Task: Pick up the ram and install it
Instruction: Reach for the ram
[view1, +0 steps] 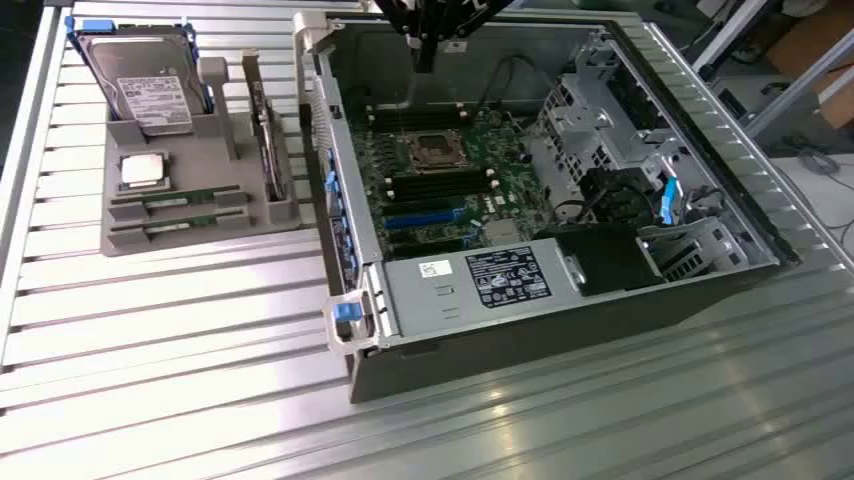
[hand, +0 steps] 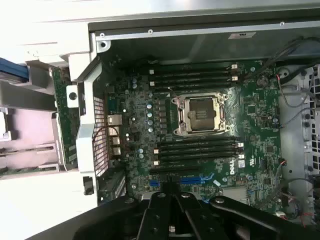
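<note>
So, as far as I can judge, the pick hasn't started. The claw (view1: 424, 52) hangs over the open PC case (view1: 534, 330) at about 12 o'clock in the exterior view, fingers pressed together with nothing between them; the wrist view shows the claw (hand: 172, 192) pinched together above the motherboard (hand: 150, 120). The ram (view1: 178, 201) lies flat in the grey tray (view1: 134, 245), roughly 8 o'clock from the claw and well apart from it, with its twin stick (view1: 180, 227) just beside it and the processor chip (view1: 143, 170) and hard drive (view1: 158, 95) further toward 12. The memory slots (hand: 195, 147) on either side of the CPU socket (hand: 202, 112) look empty to me. My take: a grab needs the fingers spread, the claw over the tray and squared up with that thin stick's long edges.
</note>
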